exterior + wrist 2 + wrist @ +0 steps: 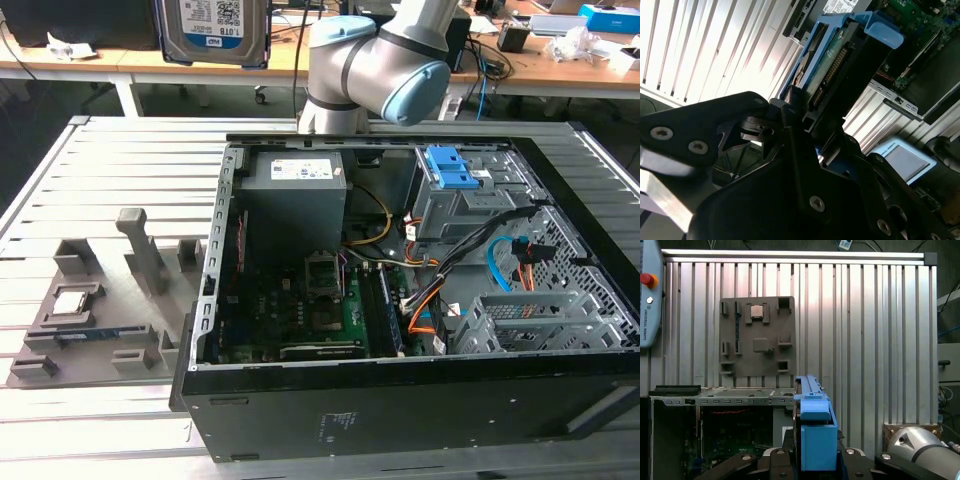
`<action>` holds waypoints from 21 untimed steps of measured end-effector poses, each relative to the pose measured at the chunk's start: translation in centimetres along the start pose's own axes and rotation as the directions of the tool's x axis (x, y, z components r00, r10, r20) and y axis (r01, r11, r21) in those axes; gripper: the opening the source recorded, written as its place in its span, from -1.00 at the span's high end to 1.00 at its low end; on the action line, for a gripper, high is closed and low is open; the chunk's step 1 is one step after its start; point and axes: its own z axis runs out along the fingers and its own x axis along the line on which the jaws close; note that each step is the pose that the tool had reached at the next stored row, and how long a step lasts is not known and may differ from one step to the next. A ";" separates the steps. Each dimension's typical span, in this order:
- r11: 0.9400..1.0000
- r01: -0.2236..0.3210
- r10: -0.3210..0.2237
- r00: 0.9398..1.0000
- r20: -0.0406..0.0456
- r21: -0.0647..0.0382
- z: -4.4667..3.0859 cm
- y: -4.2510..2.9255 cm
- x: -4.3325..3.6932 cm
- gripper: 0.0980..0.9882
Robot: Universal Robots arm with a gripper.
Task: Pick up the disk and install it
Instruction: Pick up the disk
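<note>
Exterior view: mid range, angled down across the tabletop (100,160) at the open PC case (400,410). First wrist view is high, facing straight down; second wrist view sits tight behind the end effector (812,117) gripping the disk (835,60). All three share the case.

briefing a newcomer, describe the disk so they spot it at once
From the open black computer case, look above its far edge, at the exterior view's left of the arm. The disk hangs there in the gripper: flat silver, blue-banded white label, blue rails, unlike the small square chip on the grey tray.
</note>
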 end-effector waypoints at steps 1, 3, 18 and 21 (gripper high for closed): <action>1.000 0.000 0.000 1.000 0.000 0.000 0.00 0.00 0.00 0.40; 1.000 0.000 0.000 1.000 0.000 0.000 0.00 0.00 0.00 0.40; 1.000 0.000 0.000 1.000 0.000 0.000 1.26 -0.94 0.11 0.40; 1.000 0.000 0.000 1.000 0.000 0.000 1.37 -1.83 0.12 0.40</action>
